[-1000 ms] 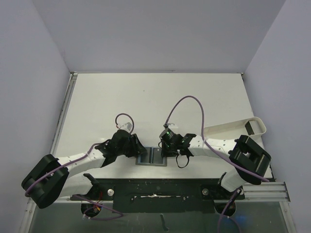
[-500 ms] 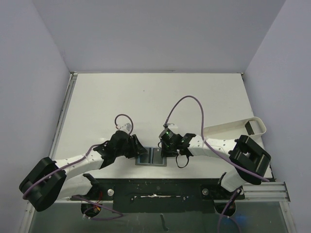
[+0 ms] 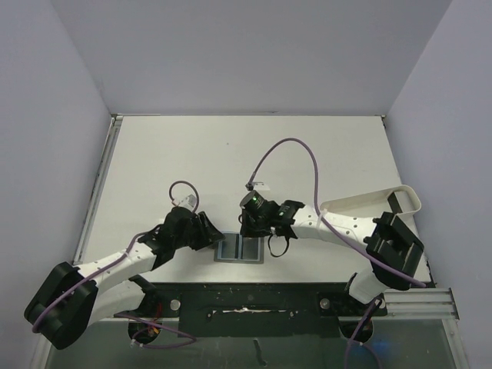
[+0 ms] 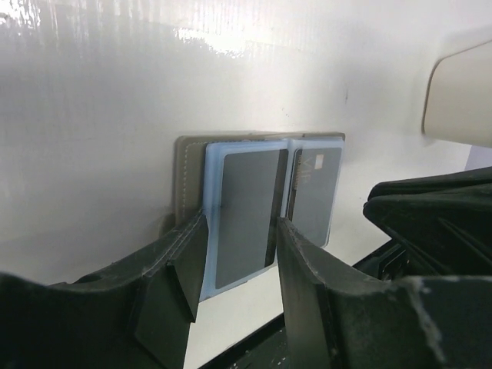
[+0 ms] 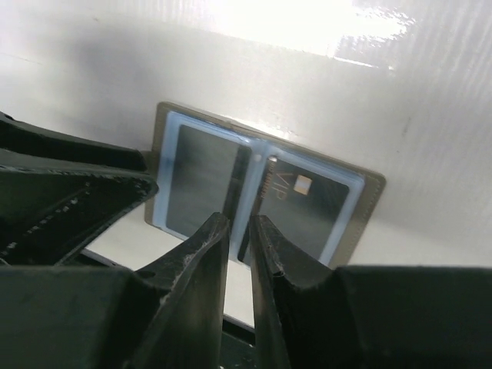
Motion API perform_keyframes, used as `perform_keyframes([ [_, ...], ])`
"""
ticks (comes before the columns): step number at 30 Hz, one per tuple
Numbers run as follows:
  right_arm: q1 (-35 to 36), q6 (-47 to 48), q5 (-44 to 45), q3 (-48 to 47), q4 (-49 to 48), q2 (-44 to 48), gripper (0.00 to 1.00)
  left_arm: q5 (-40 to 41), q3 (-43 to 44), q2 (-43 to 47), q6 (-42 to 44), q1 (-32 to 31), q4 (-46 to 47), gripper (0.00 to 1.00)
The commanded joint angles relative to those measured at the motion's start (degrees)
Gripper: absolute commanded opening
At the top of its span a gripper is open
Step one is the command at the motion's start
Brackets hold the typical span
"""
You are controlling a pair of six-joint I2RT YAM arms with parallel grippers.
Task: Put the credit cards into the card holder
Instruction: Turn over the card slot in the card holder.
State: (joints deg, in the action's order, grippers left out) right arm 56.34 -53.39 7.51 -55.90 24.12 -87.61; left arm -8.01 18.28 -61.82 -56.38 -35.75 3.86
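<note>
straddling the left half of the wallet (image 3: 242, 247), the left hand (image 4: 241, 223) stands open, likely pinning it flat on the bench (image 3: 231, 154); the right hand (image 5: 240, 221), nearly shut over the fold, seems to hold no card.

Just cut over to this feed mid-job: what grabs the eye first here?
The card holder lies open at the table's near edge, blue lining up, with dark cards in both halves. The left claw is open, its fingers flanking the half nearer it. The right claw hangs over the centre fold with fingers close together; whether it pinches anything is unclear.
</note>
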Motion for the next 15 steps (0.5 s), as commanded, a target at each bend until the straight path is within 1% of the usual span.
perform_keyframes([
  [1, 1.0, 0.2, 0.1, -4.4, -1.6, -3.4, 0.19, -3.2, -0.9, 0.6, -0.4, 1.0, 4.7, 0.4],
  [10, 2.0, 0.1, -1.1, -5.6, -2.9, -9.6, 0.14, -4.0, -1.8, 1.5, -0.7, 1.9, 5.3, 0.4],
  [15, 2.1, -0.1, -0.9, -5.6, 0.3, -12.7, 0.11, -4.8, -2.4, 1.5, -1.0, 2.0, 6.2, 0.4],
])
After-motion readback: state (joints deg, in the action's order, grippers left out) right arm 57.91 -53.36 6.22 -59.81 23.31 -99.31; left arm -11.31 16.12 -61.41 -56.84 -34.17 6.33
